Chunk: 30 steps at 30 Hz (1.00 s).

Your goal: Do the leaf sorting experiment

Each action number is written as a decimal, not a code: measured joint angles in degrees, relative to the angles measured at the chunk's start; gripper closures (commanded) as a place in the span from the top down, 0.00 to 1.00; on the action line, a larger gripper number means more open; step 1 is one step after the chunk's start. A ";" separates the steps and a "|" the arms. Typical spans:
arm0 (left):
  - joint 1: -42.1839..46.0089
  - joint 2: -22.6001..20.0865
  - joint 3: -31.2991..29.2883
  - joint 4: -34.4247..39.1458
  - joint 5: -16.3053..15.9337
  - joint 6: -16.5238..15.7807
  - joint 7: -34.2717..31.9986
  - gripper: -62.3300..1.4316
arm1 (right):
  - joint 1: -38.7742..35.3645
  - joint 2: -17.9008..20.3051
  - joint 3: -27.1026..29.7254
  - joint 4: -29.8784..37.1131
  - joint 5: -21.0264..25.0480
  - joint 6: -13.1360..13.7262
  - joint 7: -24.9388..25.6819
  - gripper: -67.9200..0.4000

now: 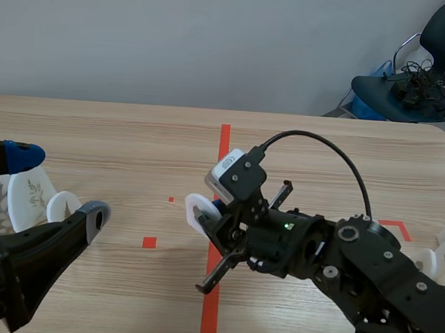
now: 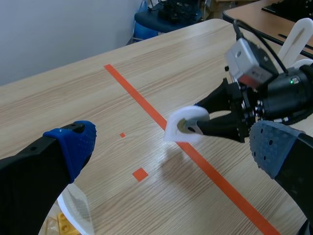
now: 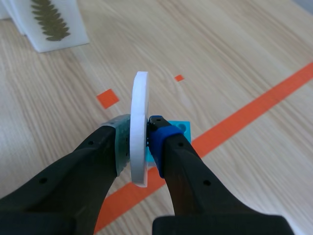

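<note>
A white disc [image 1: 196, 210] hangs a little above the table over the long orange tape line, edge-on in the right wrist view [image 3: 139, 112]. My right gripper [image 1: 208, 215] [image 3: 139, 132] is shut on it, reaching in from the right to the table's middle. The left wrist view shows the disc [image 2: 186, 125] in those fingers. Near the left edge my left gripper [image 1: 59, 184] [image 2: 176, 143] stands open with nothing between its fingers, a good way left of the disc. White cards with leaf prints [image 1: 28, 196] stand behind it. A fern-leaf card [image 3: 54, 22] lies far ahead of the right gripper.
A small light blue piece [image 3: 183, 128] shows just behind the right gripper's blue pad; what it is I cannot tell. More white pieces [image 1: 443, 259] sit at the table's right edge. A dark chair with cables [image 1: 420, 80] stands beyond the far right corner.
</note>
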 measured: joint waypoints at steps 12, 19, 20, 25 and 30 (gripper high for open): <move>0.00 0.00 0.00 0.00 0.00 0.00 -0.02 1.00 | -14.08 0.92 16.50 18.03 9.94 -0.02 -8.66 0.12; 0.00 0.00 0.00 0.00 0.02 0.00 0.00 1.00 | -23.17 0.66 26.25 19.69 15.02 -0.26 -9.99 0.12; 0.00 0.00 0.00 0.00 0.00 0.00 0.00 1.00 | -24.17 0.28 27.65 19.69 14.99 -0.28 -10.23 0.12; 0.00 0.00 0.00 0.00 0.00 0.00 0.00 1.00 | -27.67 -1.70 32.89 19.69 14.99 -0.87 -10.34 0.12; 0.00 0.00 0.00 0.00 0.00 0.00 0.00 1.00 | -28.35 -2.60 36.85 19.63 14.97 -5.88 -10.93 0.12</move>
